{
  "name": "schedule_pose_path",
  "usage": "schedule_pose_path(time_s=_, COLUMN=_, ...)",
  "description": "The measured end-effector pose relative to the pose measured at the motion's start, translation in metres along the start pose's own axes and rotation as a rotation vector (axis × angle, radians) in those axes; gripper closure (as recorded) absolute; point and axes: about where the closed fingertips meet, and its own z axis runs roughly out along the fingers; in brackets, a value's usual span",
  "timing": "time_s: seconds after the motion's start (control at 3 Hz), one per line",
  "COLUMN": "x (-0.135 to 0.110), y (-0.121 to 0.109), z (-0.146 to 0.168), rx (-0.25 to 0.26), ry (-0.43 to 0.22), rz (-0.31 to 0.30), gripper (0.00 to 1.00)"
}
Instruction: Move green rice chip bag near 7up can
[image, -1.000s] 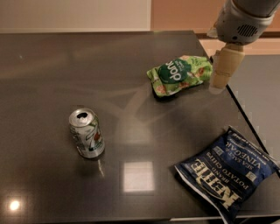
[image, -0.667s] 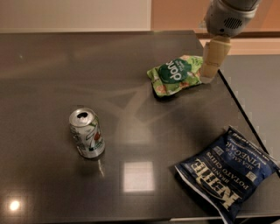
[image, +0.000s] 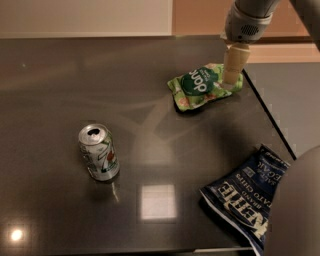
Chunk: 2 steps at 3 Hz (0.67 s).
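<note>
The green rice chip bag (image: 202, 86) lies flat at the far right of the dark table, light green with a dark-green round logo. The gripper (image: 233, 65) hangs from the arm at the top right, its cream finger pointing down over the bag's right end, well above its surface. The 7up can (image: 99, 151) stands upright at the left of the table, silver-grey with green and red marks and an opened top. The can is well apart from the bag, to its lower left.
A larger dark-blue chip bag (image: 250, 198) with white lettering lies at the near right, overhanging the table corner. The table's right edge (image: 265, 115) runs diagonally just right of the green bag. A grey rounded robot part (image: 297, 210) fills the bottom right corner.
The gripper has moved left and away from the table's right edge, from beside the green bag to over its right end. The bags and the can have not moved.
</note>
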Motion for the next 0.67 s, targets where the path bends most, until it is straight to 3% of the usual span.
schedule_pose_path(time_s=0.67, x=0.009, y=-0.002, z=0.04, rx=-0.081, ry=-0.015, rz=0.023, gripper=0.0)
